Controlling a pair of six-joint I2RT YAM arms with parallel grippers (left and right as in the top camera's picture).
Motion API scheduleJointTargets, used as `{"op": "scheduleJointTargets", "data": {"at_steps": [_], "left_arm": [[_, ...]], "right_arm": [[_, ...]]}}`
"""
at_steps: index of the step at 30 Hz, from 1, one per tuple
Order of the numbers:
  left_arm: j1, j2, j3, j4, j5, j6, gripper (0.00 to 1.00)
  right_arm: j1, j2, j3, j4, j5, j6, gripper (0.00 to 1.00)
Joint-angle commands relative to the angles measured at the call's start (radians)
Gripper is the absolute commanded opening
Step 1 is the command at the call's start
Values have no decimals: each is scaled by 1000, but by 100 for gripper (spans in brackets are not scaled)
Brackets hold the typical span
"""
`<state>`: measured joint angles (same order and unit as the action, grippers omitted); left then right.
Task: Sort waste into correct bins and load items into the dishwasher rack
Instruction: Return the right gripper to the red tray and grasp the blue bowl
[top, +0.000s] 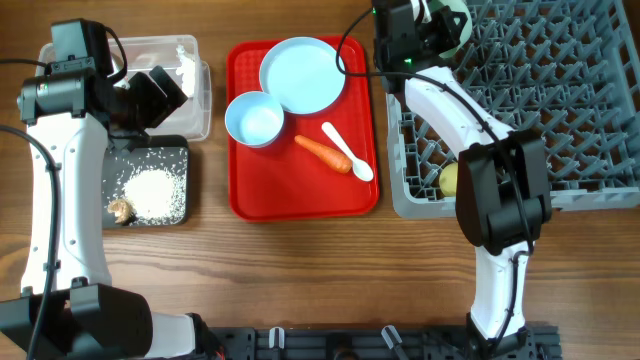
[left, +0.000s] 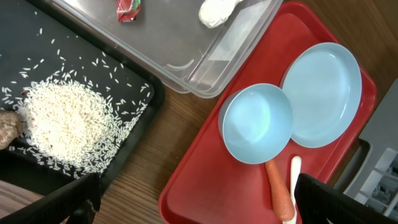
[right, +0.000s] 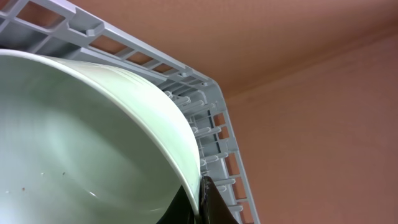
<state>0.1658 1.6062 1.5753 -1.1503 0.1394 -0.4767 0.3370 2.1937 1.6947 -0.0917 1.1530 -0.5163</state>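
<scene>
Right gripper (right: 199, 208) pinches the green bowl's (right: 93, 143) rim at the rack's (top: 560, 90) far-left corner. A yellow cup (top: 449, 180) lies near its front edge. Left gripper (left: 198, 193) gapes wide, empty, left of the red tray (left: 249, 186), which holds carrot (left: 278, 193), spoon (left: 293, 171), plate (left: 323, 93) and blue bowl (left: 258, 124). Rice (left: 62, 124) is heaped on the black tray (left: 134, 93).

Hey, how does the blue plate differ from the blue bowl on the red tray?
The plate is wider and nearly flat; the bowl is smaller with taller walls. The plate sits at the far end of the red tray, the bowl nearer its left rim, right beside the plate. Both are light blue, round, upright and empty.
</scene>
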Motion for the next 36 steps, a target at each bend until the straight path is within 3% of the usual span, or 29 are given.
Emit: {"op": "scheduleJointTargets", "data": {"at_steps": [1,6,10,11,12,15,23,32,36], "left_arm": [[5,-5,-5,3,6,-3,100],[5,-5,-5,4,6,-3,100],[5,-5,-5,3,6,-3,100],[5,-5,-5,3,6,-3,100],[5,-5,-5,3,6,-3,100],[5,-5,-5,3,6,-3,100],[5,-5,-5,3,6,-3,100],[5,-5,-5,3,6,-3,100],[5,-5,-5,2,6,-3,100]], "right_arm": [[20,37,-7,-15,-1,-7,4],[71,37,-7,-34,-1,-8,6],[97,37,-7,-34,10,-8,38],[101,37,-7,-34,19,-8,61],[105,37,-7,-34,21,-9,74],[117,37,-7,-36,37,-31,100],[139,23,-6,0,19,-67,100],[203,-36,-6,36,-170,-49,100],[227,-47,-6,27,-198,49,100]]}}
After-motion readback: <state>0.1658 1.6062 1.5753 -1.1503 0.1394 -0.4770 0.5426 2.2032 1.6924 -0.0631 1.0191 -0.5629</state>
